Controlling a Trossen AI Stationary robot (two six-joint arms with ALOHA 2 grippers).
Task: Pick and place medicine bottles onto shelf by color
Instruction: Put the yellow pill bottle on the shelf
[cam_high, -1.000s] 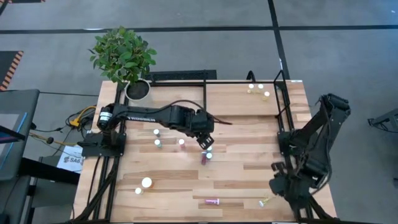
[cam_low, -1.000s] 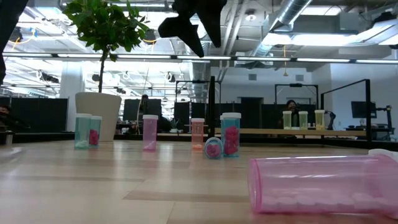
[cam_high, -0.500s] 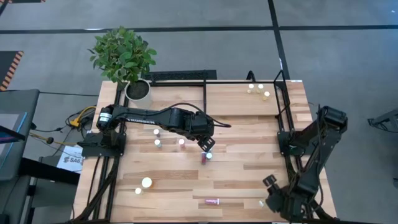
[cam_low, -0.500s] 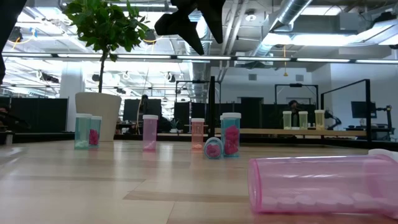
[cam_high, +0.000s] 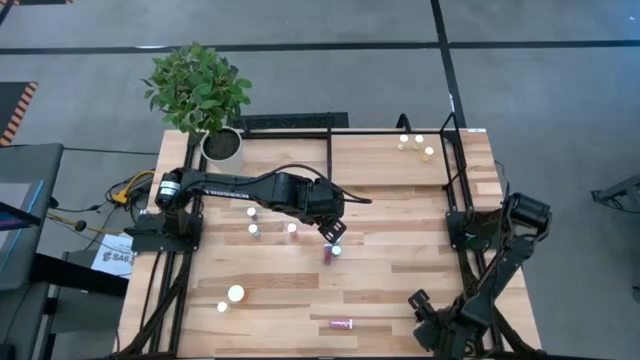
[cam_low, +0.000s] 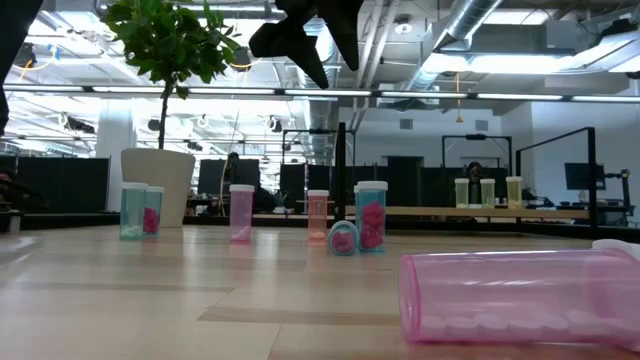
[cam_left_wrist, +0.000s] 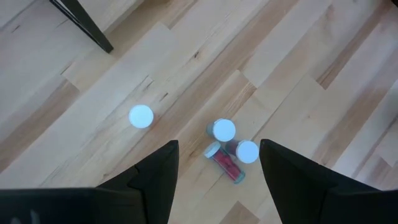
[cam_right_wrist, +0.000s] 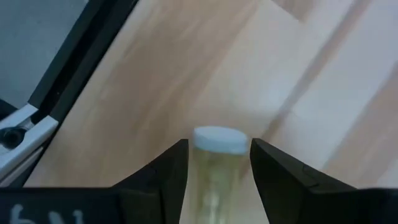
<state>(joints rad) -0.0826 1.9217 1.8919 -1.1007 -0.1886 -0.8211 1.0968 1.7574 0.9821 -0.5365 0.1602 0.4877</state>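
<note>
My left gripper (cam_high: 330, 226) (cam_low: 310, 30) is open and empty, high above a cluster of white-capped medicine bottles: two upright (cam_left_wrist: 224, 130) (cam_left_wrist: 247, 151) and a magenta one lying on its side (cam_left_wrist: 227, 167). My right gripper (cam_high: 424, 310) (cam_right_wrist: 219, 180) is near the table's near right corner, part open around a pale yellow bottle (cam_right_wrist: 217, 163). The shelf (cam_high: 455, 165) at the far right carries three yellow bottles (cam_high: 418, 146) standing on their bases. A pink bottle (cam_high: 342, 324) (cam_low: 520, 295) lies on its side near the front edge. My right gripper has the yellow bottle's body (cam_right_wrist: 214, 180) between its two fingers, which lie along the bottle. Its white cap (cam_right_wrist: 219, 139) points away past the fingertips. Whether the bottle is clear of the table, I cannot tell.
More upright bottles stand mid-table (cam_high: 252, 212) (cam_high: 254, 230) (cam_high: 292, 228) and near the front left (cam_high: 236, 293) (cam_high: 222, 307). A potted plant (cam_high: 200, 90) stands at the far left corner. Black frame posts (cam_high: 330, 150) rise at the back.
My right arm has swung toward the table's near edge, its gripper going left and toward the near edge over the spot where the yellow bottle lay.
</note>
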